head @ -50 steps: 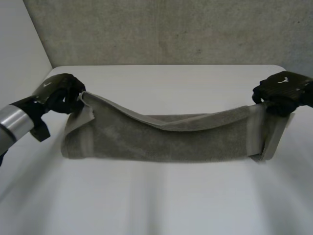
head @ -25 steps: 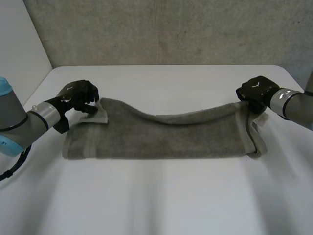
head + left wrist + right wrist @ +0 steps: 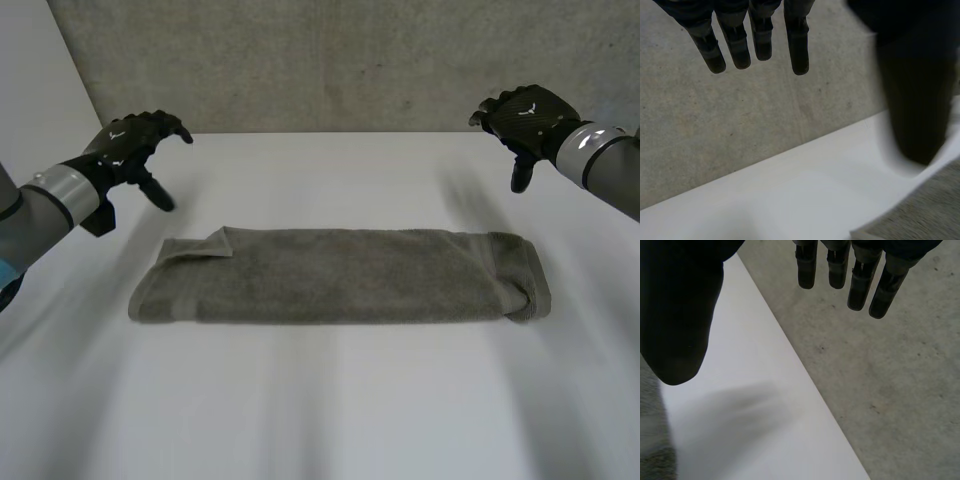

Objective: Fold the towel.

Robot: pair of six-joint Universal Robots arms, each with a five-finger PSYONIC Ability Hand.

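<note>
One white surface, grey towel lying folded in a long band across its middle, left hand in the air beyond the towel's left end, fingers spread, holding nothing, right hand beyond the right end, fingers likewise spread, empty

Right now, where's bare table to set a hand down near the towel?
The widest bare stretch of the white table lies on the near side of the folded towel. A strip runs behind it, between the open left hand and right hand. The margins at both towel ends are narrower.
</note>
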